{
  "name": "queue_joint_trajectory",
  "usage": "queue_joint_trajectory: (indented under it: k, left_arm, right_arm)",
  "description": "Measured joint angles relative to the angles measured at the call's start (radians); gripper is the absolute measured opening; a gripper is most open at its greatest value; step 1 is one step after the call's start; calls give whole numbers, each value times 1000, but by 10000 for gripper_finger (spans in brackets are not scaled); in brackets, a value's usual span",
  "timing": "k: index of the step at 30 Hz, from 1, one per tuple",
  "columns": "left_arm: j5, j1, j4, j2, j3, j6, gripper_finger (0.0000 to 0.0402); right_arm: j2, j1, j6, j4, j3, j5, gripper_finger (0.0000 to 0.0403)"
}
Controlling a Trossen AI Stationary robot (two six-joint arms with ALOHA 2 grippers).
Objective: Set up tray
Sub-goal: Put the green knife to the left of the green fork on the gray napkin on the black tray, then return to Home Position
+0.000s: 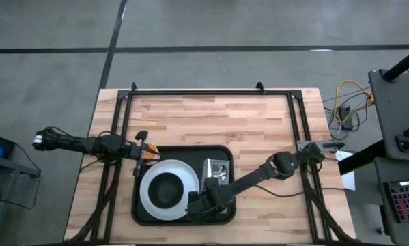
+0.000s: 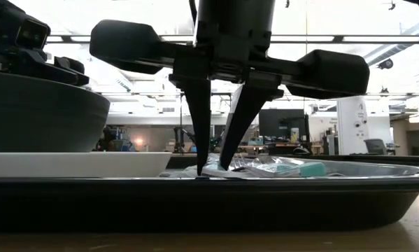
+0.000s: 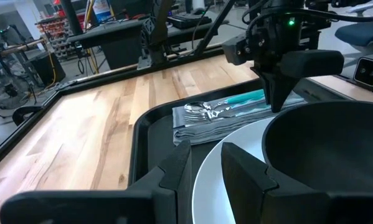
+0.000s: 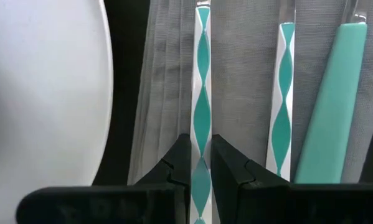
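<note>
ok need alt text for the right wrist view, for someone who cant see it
The right gripper is shut on the handle of a teal-and-white patterned utensil lying on a grey folded cloth napkin. Beside it lie a second patterned handle and a plain teal handle; the round white plate fills the other side.

Dark jointed arms, tapered black fingers
</note>
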Motion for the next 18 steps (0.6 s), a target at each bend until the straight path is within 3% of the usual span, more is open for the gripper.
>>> queue_joint_trajectory:
  k: [18]
  left_arm:
    - [0,0,0,0,0,0,71]
  right_arm:
    - [0,-13,-4,10,-5,-42,128]
